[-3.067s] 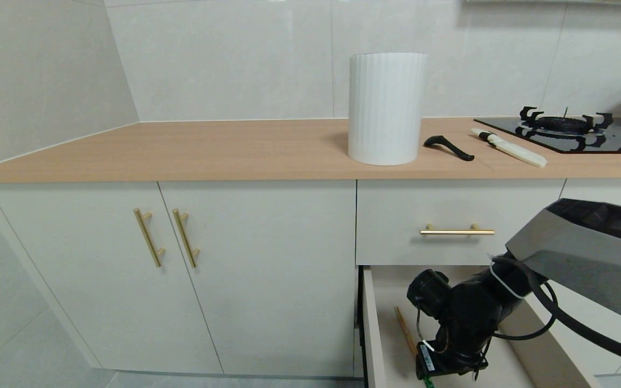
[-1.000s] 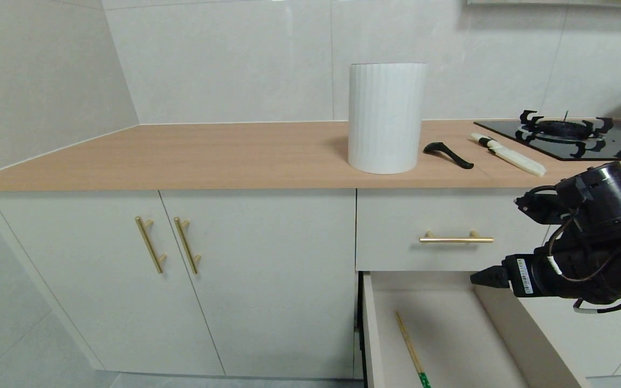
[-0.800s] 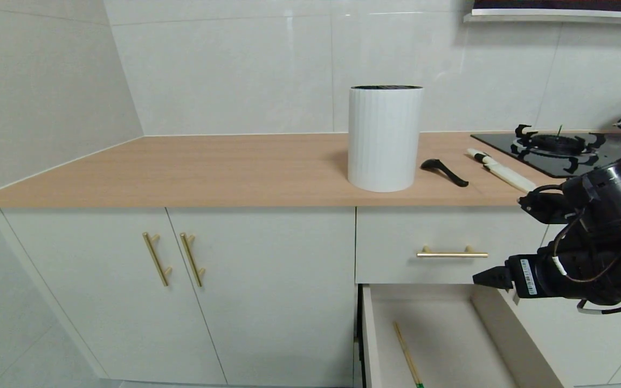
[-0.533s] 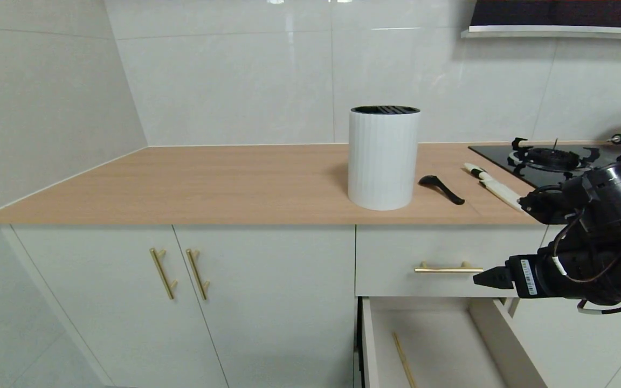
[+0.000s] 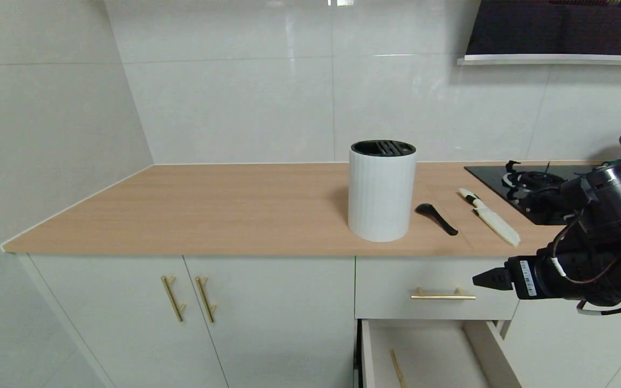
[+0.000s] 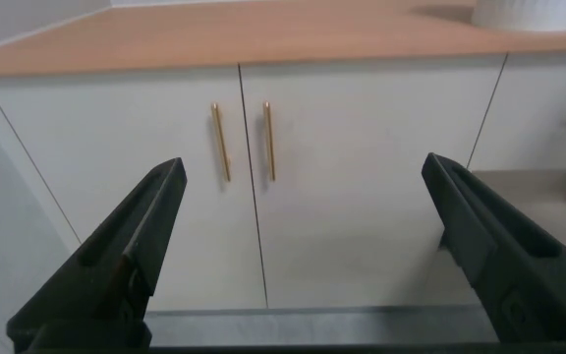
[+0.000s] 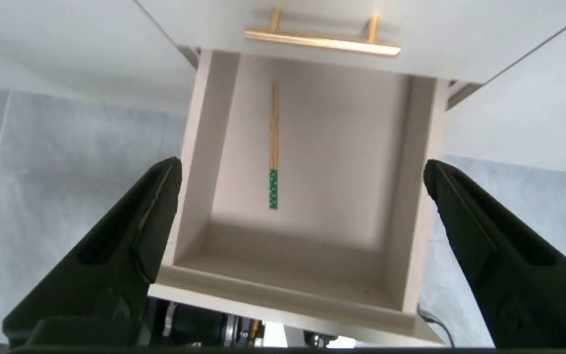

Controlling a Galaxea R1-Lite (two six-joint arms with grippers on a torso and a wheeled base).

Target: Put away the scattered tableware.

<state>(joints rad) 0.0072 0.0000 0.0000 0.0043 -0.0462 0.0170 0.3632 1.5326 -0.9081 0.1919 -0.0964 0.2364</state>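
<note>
A green-tipped chopstick [image 7: 274, 147] lies in the open drawer [image 7: 347, 147], so that part looks done. The black spoon [image 5: 436, 217] and white knife [image 5: 488, 216] lie on the countertop [image 5: 235, 205] beside the knife block [image 5: 381, 199], not yet stored. The right gripper [image 7: 301, 177], above the drawer, and the left gripper [image 6: 303, 167] are both spread wide and empty.

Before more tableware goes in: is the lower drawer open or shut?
Open: the drawer is pulled out, with chopsticks lying on its floor.

Black right arm [image 5: 591, 269] — looped cables, white label [image 5: 526, 278].
</note>
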